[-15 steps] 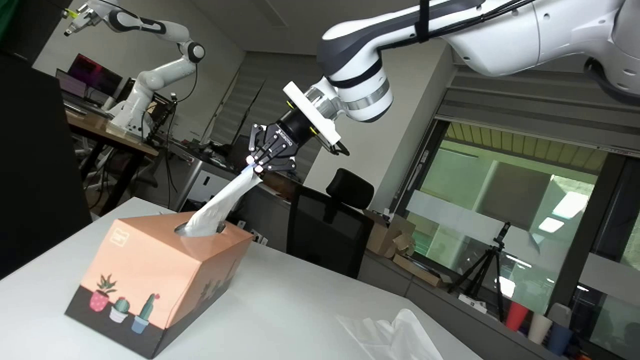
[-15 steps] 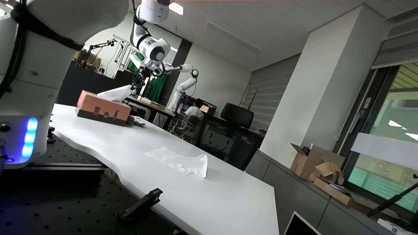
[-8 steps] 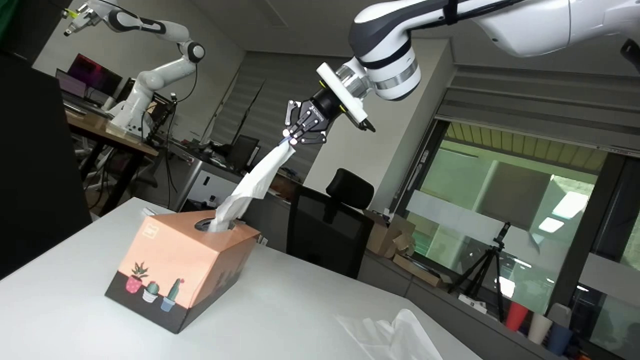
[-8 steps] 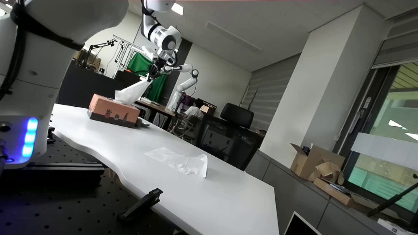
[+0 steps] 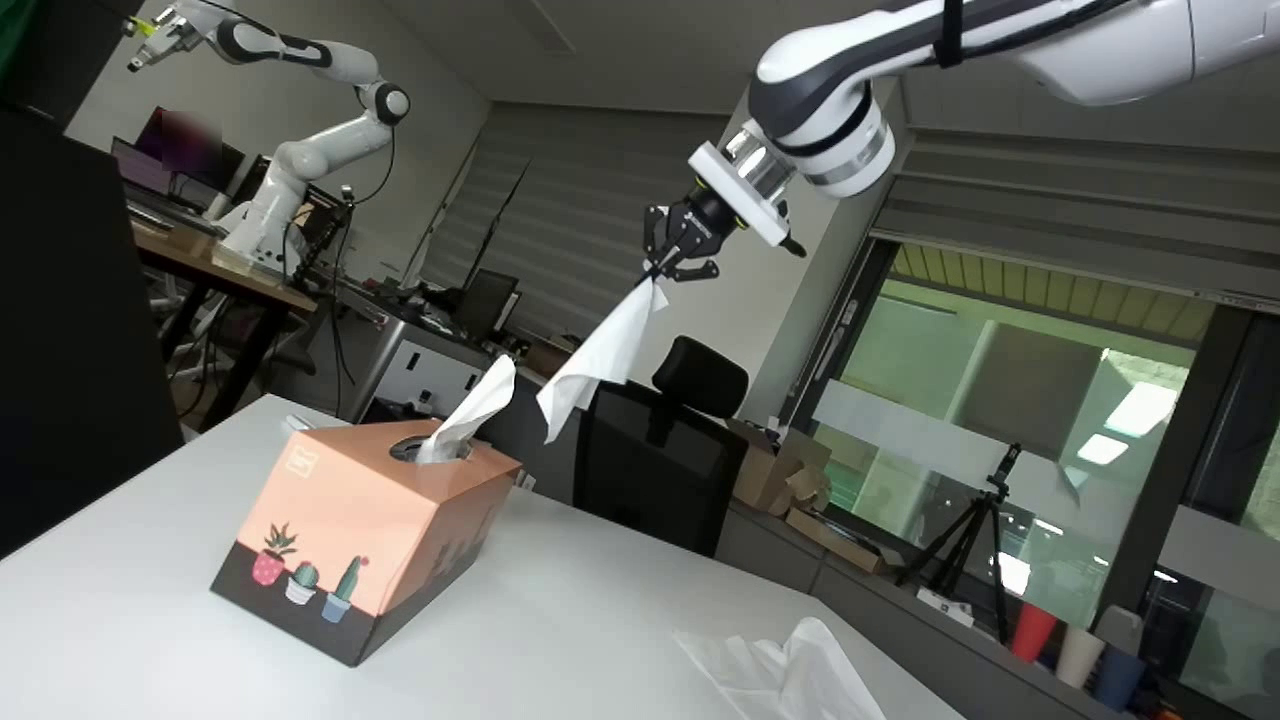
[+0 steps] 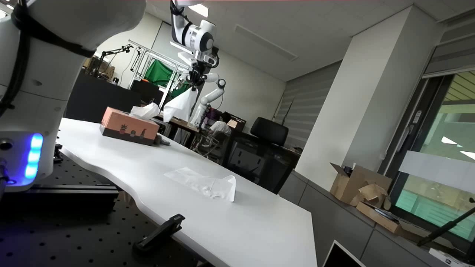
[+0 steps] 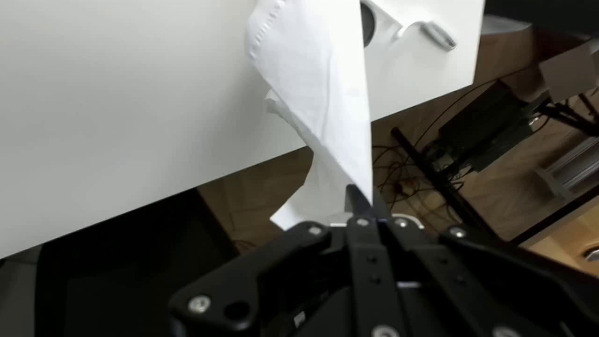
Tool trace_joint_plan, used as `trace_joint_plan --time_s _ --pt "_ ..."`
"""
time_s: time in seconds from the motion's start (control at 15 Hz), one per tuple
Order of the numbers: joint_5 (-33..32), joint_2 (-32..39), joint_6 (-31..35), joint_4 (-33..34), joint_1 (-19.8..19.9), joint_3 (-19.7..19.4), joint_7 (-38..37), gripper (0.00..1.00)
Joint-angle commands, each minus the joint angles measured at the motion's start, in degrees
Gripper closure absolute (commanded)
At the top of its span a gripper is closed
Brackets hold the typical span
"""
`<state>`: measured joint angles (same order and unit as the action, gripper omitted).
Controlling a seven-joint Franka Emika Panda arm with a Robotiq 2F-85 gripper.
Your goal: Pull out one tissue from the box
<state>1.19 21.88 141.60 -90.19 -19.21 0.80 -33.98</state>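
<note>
My gripper (image 5: 655, 271) is shut on a white tissue (image 5: 604, 350) and holds it in the air by one end, above and to the right of the box in both exterior views. The tissue hangs free of the box, limp and slanting. In the wrist view the tissue (image 7: 323, 84) stretches away from my fingertips (image 7: 367, 201). The salmon-pink box (image 5: 350, 500) stands upright on the table, and it also shows in an exterior view (image 6: 128, 127). Another white tissue (image 5: 470, 412) sticks up out of its slot. The box cannot be made out in the wrist view.
A loose, crumpled tissue (image 6: 204, 183) lies flat on the white table (image 6: 237, 222). A small grey object (image 6: 161, 140) sits beside the box. A black office chair (image 5: 655, 460) stands behind the table edge. A black clamp (image 6: 159, 233) is at the front edge.
My gripper has moved up and to the right in both exterior views. The held tissue has come out of the slot. The box slid slightly to the right earlier, then stayed still.
</note>
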Motion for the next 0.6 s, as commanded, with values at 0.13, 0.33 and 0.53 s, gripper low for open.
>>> trace_joint_plan --time_s 0.13,0.33,0.53 --pt "-12.7 -2.4 5.9 -7.5 0.7 -8.5 -12.9 1.0" --pt "-20.0 -2.5 6.9 -10.7 1.6 -13.7 -20.2 1.0" --pt "-26.8 -2.9 6.6 -15.0 3.0 -17.3 -25.6 1.0"
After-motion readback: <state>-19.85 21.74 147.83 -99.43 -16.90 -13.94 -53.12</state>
